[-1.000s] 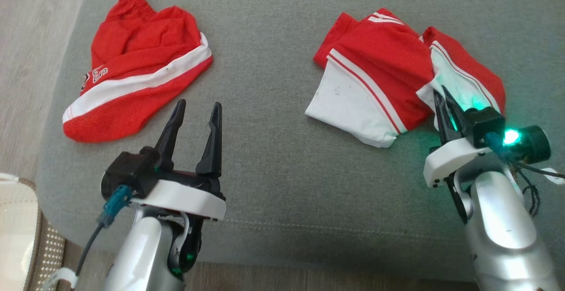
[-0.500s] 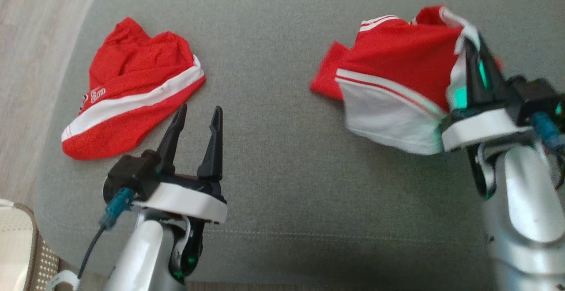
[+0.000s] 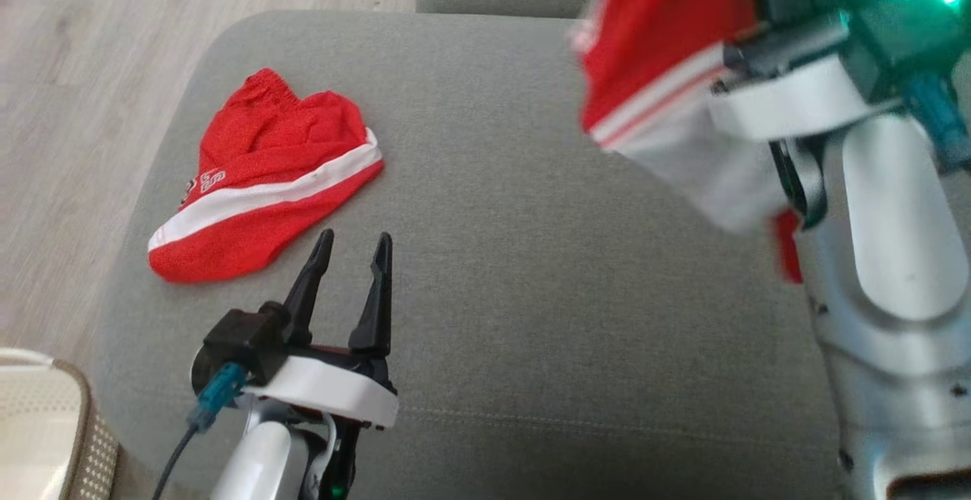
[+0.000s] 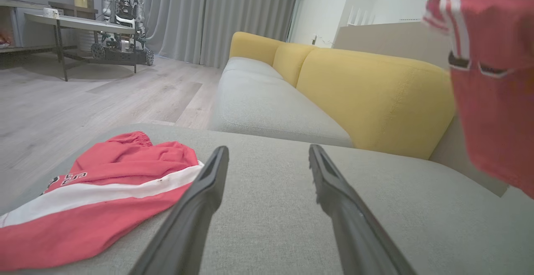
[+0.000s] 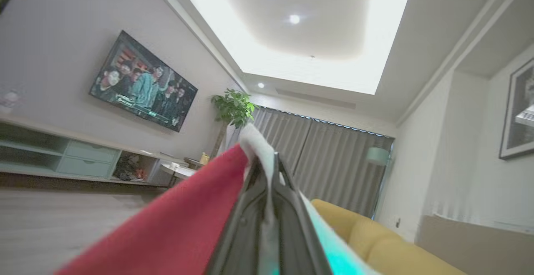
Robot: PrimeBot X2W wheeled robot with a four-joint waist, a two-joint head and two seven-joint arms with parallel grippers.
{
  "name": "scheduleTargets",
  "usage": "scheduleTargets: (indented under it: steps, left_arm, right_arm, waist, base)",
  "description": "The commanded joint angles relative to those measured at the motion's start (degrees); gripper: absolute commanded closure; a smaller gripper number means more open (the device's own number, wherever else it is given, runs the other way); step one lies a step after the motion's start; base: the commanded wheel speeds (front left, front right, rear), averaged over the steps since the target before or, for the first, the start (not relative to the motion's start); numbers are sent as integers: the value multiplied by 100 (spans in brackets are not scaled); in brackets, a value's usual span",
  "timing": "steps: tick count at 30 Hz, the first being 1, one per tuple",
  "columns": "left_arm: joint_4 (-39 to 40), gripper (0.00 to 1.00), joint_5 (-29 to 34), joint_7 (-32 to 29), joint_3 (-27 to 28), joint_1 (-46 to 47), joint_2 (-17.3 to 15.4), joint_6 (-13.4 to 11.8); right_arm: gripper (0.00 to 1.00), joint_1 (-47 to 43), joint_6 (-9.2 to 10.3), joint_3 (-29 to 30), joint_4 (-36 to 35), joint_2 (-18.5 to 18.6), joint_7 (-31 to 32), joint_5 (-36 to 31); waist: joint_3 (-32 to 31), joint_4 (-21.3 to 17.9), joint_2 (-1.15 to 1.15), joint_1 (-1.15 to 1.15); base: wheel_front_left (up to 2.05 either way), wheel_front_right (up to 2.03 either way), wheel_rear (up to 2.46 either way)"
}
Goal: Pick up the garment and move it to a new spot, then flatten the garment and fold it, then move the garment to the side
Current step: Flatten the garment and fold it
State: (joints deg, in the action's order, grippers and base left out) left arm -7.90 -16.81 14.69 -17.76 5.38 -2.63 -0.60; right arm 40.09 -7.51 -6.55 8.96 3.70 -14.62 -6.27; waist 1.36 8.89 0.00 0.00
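Garment (image 3: 652,83): off the seat (image 3: 531,295). A second ago it lay crumpled at the far right; now it hangs in the air there, blurred, with its white panel lowest.
Right end effector (image 5: 267,162): fingers together, clamped on a white edge of the garment, with cloth squeezed between them. It is raised high and tilted up toward the ceiling.
Left end effector (image 3: 356,236): fingers apart, holding nothing, low over the near left of the seat as before.
Shorts (image 3: 258,181): flat at the far left of the seat, untouched. Their apparent shift is the camera's, not theirs.
Free room: bare grey seat in the middle, between the shorts and the hanging garment.
Meaning for the task: the pick-up looks done and the carry to a new spot is in hand — flattening, folding and the move aside remain.
Risk: one pinch at an edge, so the cloth hangs bunched and will likely land crumpled.
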Motion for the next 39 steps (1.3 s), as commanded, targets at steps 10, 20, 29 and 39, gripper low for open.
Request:
scheduleTargets:
  steps: [10, 20, 29, 39]
  left_arm:
    - [277, 0, -191, 30, -130, 394, -25, -60]
    - [291, 0, -336, 30, -317, 658, -25, -112]
    - [285, 0, -321, 30, -191, 785, -25, -126]
    - [333, 0, -267, 30, 82, 763, -25, -165]
  right_arm:
    - [100, 1113, 2, -249, 2080, 338, 420, -24]
    - [0, 1622, 2, 1008, 4216, 841, 606, -1325]
    - [0, 1316, 2, 2196, 3947, 156, 69, -2161]
    - [0, -21, 2, 1122, 2164, -78, -36, -710]
  waist:
    - [595, 536, 0, 0]
    - [1085, 796, 0, 0]
    - [1007, 415, 0, 0]
    - [736, -113, 0, 0]
  base:
    - [0, 0, 0]
    - [0, 0, 0]
    - [0, 0, 0]
    - [0, 0, 0]
